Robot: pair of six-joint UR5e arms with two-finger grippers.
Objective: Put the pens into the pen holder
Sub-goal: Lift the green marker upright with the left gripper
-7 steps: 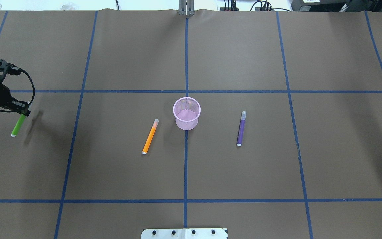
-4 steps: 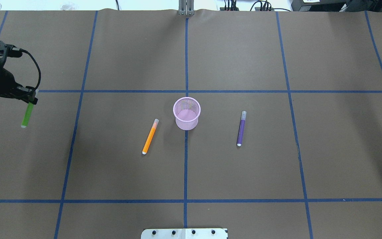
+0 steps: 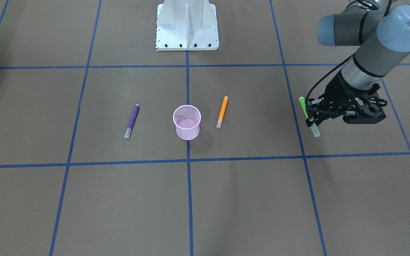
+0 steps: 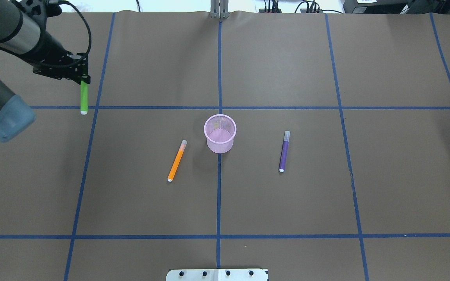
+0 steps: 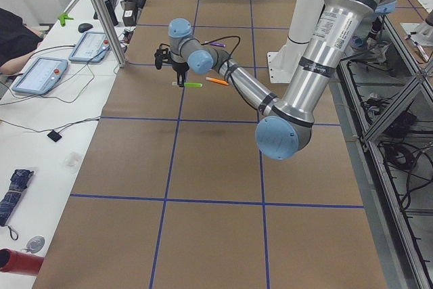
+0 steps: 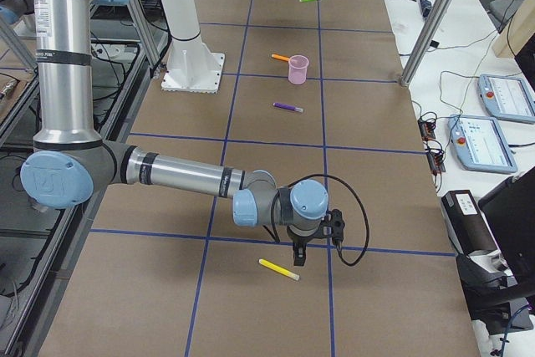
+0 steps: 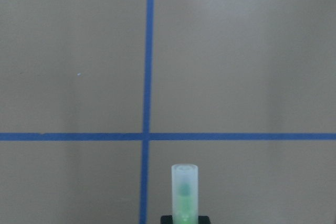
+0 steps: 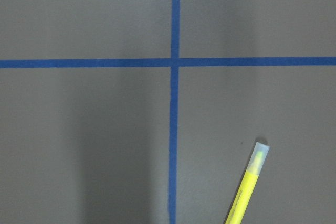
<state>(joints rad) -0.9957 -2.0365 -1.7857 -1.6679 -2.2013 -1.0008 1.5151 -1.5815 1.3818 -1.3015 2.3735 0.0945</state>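
Observation:
The pink mesh pen holder (image 4: 220, 148) (image 3: 187, 133) stands upright at the table's middle. An orange pen (image 4: 177, 160) (image 3: 221, 112) lies on the table just to its left in the overhead view, and a purple pen (image 4: 284, 151) (image 3: 132, 121) lies to its right. My left gripper (image 4: 83, 78) (image 3: 311, 119) hangs in the air at the far left, shut on a green pen (image 4: 84, 97) (image 7: 185, 192) near its capped end. A yellow pen (image 8: 247, 187) (image 6: 278, 269) lies on the table beside my right gripper (image 6: 299, 257); I cannot tell whether that gripper is open or shut.
Blue tape lines divide the brown table cover into squares. The white robot base (image 3: 187, 25) stands at the near middle edge. A side bench with tablets (image 5: 40, 72) and a seated person (image 5: 10, 38) lies beyond the far table edge.
My left arm has carried the green pen away from the robot and to the right in the overhead view. The other pens and the holder have not moved.

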